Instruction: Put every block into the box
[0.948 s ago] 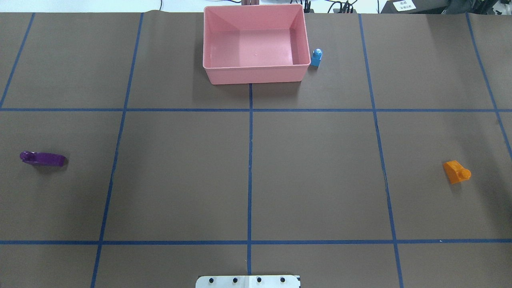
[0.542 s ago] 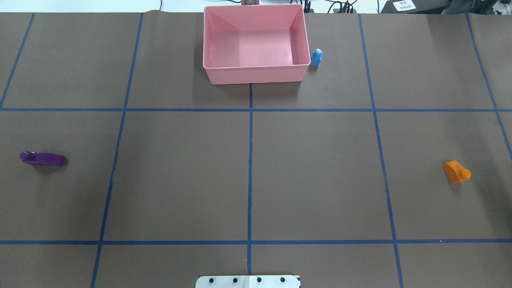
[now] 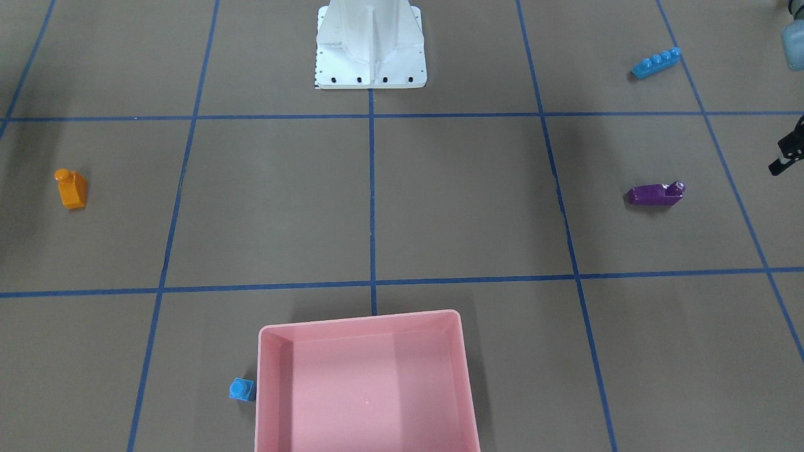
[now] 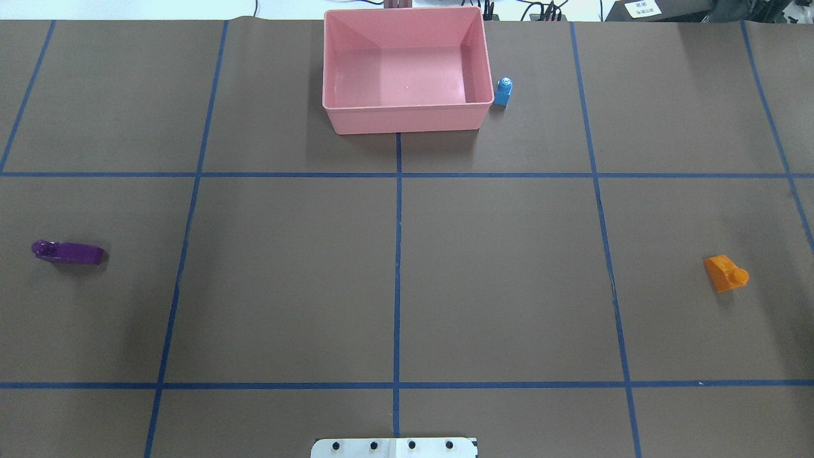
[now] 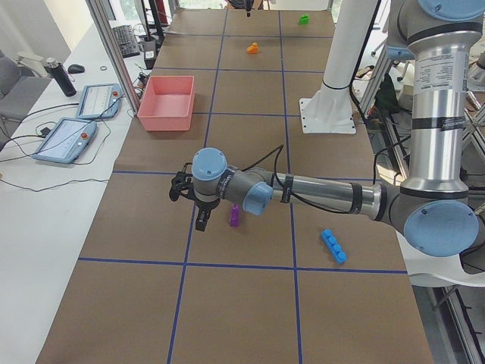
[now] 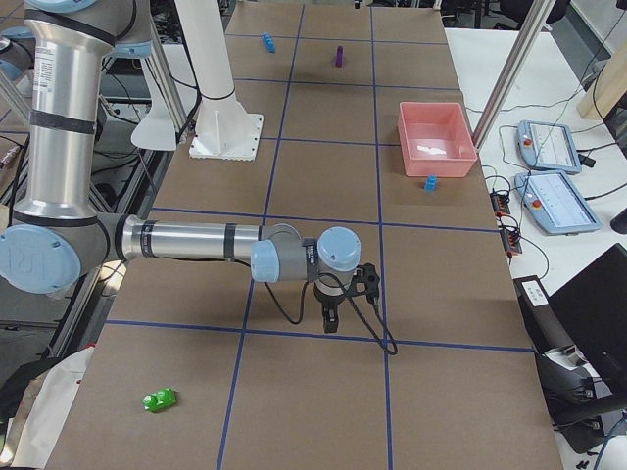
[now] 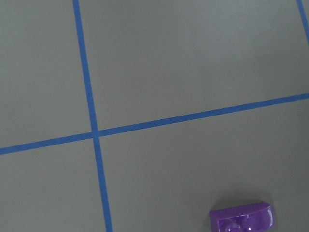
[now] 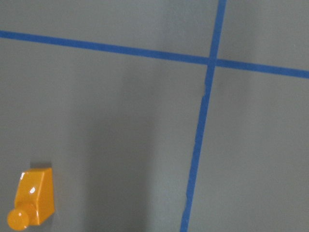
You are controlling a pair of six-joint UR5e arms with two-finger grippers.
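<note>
Finding: I am hovering my left gripper (image 5: 199, 218) over the table just beside the purple block (image 5: 235, 217). The block is lying off to one side of the tool, on the side toward my base, rather than under it. My left wrist camera is confirming the offset: the block is sitting at the bottom right corner of its view, partly cut off by the frame edge.

Long axis: the purple block is lying along the table's length, with its stud end pointing toward the table end on my left.

Jaw state: only a sliver of the left gripper is showing at the edge of the front-facing view, so I cannot tell whether it is spread or pressed together. The right gripper (image 6: 331, 318) is appearing only in a side view, so the same applies.

Nearer arm: my left arm is by far the closer to the purple block. The right is hanging near the orange block (image 4: 725, 273), at the opposite end.

Destination: the box (image 4: 407, 119) is sitting at the far middle of the table, well apart from the purple block, and is holding no blocks.

Judgement: the coming move is calling for a sideways shift toward my base to centre the jaws across the block's short width before descending.
</note>
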